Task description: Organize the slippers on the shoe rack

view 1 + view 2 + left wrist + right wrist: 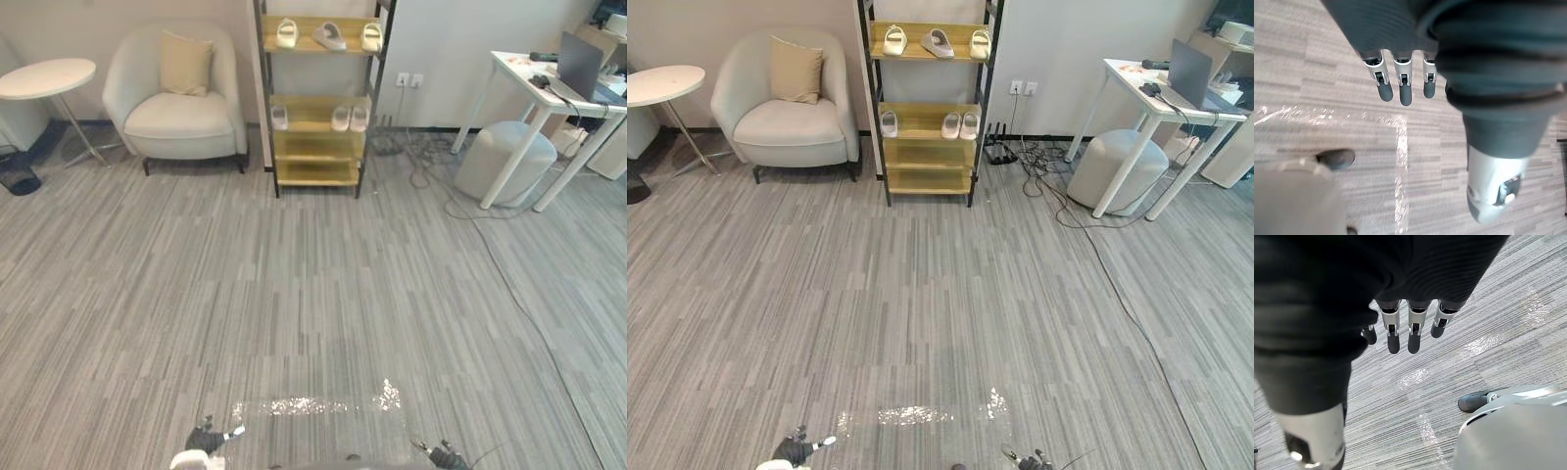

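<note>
The left hand (206, 437) hangs low at the near edge of the left eye view and the right hand (446, 455) hangs opposite it, both over bare grey carpet (294, 294), probably because the robot stands well back from its work. Far ahead against the wall is the shoe rack (315, 147). Three pale slippers (329, 36) are spread along its top shelf, the middle one turned askew. Three more sit on the second shelf, one alone at the left and two side by side at the right, and the lower shelves are bare. An armchair (176, 117) stands just left of the rack, and a white desk (514, 67) and a round stool (500, 157) stand off to its right. The right eye view gives the same layout, with open carpet between the hands and the rack. In the left wrist view the left hand's fingers (1405, 90) hang straight and relaxed toward the floor, holding nothing. In the right wrist view the right hand's fingers (1413, 335) hang the same way, also empty. The slippers lie well apart from both hands, so a walk to the rack likely comes first. The skewed slipper and the lone one look like the pieces to put in order.
</note>
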Robot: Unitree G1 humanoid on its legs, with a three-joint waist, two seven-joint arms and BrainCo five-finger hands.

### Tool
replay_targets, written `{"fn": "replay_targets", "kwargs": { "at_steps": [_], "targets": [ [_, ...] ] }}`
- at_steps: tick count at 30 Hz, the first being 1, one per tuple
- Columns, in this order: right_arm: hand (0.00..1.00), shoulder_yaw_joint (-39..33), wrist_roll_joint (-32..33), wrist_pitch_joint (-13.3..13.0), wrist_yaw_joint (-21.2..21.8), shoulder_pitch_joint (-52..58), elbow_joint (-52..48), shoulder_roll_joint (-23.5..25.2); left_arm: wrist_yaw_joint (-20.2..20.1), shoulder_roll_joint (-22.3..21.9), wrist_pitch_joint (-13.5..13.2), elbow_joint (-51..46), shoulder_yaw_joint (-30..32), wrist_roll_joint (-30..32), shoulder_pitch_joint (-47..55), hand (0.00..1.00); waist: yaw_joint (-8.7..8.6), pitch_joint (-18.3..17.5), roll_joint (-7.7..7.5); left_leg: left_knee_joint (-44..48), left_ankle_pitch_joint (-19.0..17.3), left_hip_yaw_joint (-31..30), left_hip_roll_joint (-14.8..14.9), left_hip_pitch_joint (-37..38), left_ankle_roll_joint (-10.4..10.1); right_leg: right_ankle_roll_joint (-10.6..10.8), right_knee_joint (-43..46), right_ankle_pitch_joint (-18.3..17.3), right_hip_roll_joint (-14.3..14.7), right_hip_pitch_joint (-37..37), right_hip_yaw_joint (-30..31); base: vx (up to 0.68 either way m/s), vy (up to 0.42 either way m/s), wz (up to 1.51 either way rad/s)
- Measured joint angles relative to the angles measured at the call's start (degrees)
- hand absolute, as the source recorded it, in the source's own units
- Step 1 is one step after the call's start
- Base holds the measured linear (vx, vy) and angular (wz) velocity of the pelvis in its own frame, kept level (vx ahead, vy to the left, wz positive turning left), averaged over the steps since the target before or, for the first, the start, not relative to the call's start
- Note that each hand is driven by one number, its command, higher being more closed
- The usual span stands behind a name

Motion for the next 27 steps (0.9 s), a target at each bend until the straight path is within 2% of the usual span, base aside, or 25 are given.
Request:
{"fn": "replay_targets", "kwargs": {
  "at_steps": [6,12,19,27],
  "targets": [
    [0.0,0.05,0.02,0.04,0.0,0.32,0.4,-0.09,-0.93,-0.58,0.0,0.15,0.22,1.18,0.01,0.0,0.02,0.02,0.1,-1.7,0.65,-0.11,-0.27,0.83,0.22,0.02,-0.15,-0.01,-0.07,0.09,-0.17,0.0,0.0,0.0],
    [0.0,0.51,0.05,0.03,0.06,-0.04,1.55,-0.43,-0.96,-0.9,-0.02,0.25,-2.05,2.17,-0.69,0.0,0.12,0.26,0.25,-1.7,0.48,-0.06,-0.45,1.69,0.04,0.05,-0.9,0.0,-0.14,1.03,-0.16,0.01,-0.003,0.0],
    [0.0,0.55,0.08,0.11,0.23,-0.23,1.66,-1.17,-1.04,-3.5,-0.03,0.62,-4.22,3.02,-1.82,0.0,0.16,1.26,1.45,-1.7,0.27,0.57,-0.22,2.85,-0.23,0.04,-0.91,0.0,0.06,1.76,0.39,-0.03,-0.035,-0.04],
    [0.0,1.21,0.22,0.13,0.33,0.14,1.65,-1.13,-1.07,-3.67,-0.02,0.65,-4.75,3.44,-1.95,0.0,0.33,1.28,1.4,-1.71,0.1,1.44,0.49,2.81,-0.5,-0.23,-1.61,0.14,0.85,1.68,1.14,-0.03,-0.05,-0.06]
  ]
}}
